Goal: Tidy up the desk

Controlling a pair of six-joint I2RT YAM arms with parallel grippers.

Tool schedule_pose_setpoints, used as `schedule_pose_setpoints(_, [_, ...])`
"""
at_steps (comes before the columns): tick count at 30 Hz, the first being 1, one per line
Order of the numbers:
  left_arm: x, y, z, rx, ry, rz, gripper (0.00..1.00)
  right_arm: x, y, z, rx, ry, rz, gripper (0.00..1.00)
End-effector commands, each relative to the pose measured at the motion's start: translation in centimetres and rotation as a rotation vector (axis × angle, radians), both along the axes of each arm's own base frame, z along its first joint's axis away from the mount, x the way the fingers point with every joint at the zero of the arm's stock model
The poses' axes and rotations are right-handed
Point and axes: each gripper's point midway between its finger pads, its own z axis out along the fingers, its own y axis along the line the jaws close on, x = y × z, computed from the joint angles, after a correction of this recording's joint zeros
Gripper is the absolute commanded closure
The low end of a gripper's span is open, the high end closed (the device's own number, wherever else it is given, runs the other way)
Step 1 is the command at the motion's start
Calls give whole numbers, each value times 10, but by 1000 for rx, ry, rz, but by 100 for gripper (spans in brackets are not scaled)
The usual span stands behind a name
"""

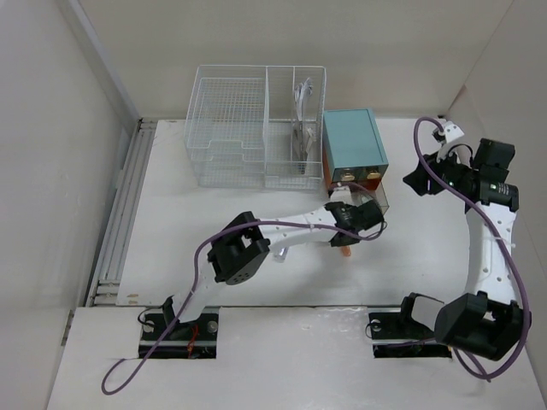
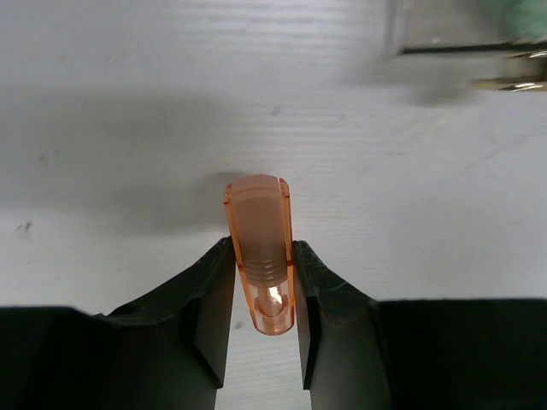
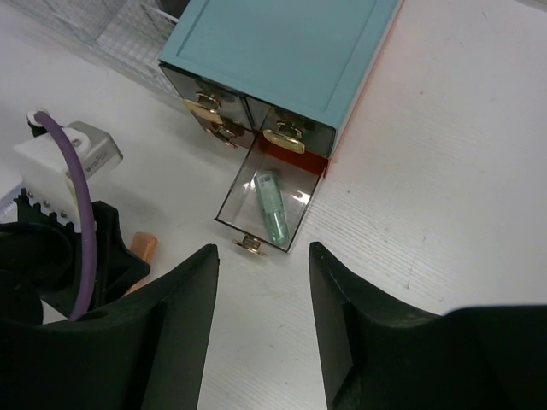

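**deskbot_fan:** While the left gripper (image 2: 262, 256) is clamped on that little orange tube (image 2: 258, 218), how far along would you call this? Going left to right across the desk (image 1: 162, 196), the basket (image 1: 231, 128) sits at the back with something pale standing in its right-hand slot. I can't tell what it is.

**yam_owner:** Midway-ish, I'd guess. The orange tube is pinched low over the desk or resting on it, hard to say which. It's just in front of the box (image 3: 282, 51), so it's picked up but not stowed. One lower drawer (image 3: 244, 201) is pulled open with a green tube (image 3: 272, 209) lying inside, so that one looks sorted. The other drawers look shut. The right gripper (image 3: 262, 256) hangs right of the box with its fingers spread and nothing between them.

**deskbot_fan:** So what's left is orange into the drawer, then push it shut?

**yam_owner:** Probably, but that's only my read. On brands or labels, I can't make out any writing, not even on the tubes.
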Motion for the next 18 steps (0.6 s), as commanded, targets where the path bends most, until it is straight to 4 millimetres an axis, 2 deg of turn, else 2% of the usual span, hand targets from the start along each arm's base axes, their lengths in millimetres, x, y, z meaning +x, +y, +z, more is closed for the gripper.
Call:
schedule_pose_setpoints(1, [34, -30, 87, -168, -199, -68, 100, -1, -3, 6, -2, -33, 8, 48])
schedule_pose_setpoints(2, [40, -41, 95, -208, -236, -92, 100, -1, -3, 6, -2, -33, 8, 48])
schedule_pose_setpoints(5, [57, -46, 115, -244, -298, -119, 100, -1, -7, 6, -3, -33, -3, 48])
schedule_pose_setpoints(11, [93, -47, 134, -273, -395, -152, 100, -3, -12, 5, 11, -36, -7, 48])
schedule_pose_setpoints(12, [101, -50, 144, -311, -425, -158, 100, -3, -14, 6, 9, -42, -5, 48])
schedule_pose_setpoints(18, [121, -62, 159, -388, -487, -235, 100, -4, -18, 3, 20, -37, -16, 48])
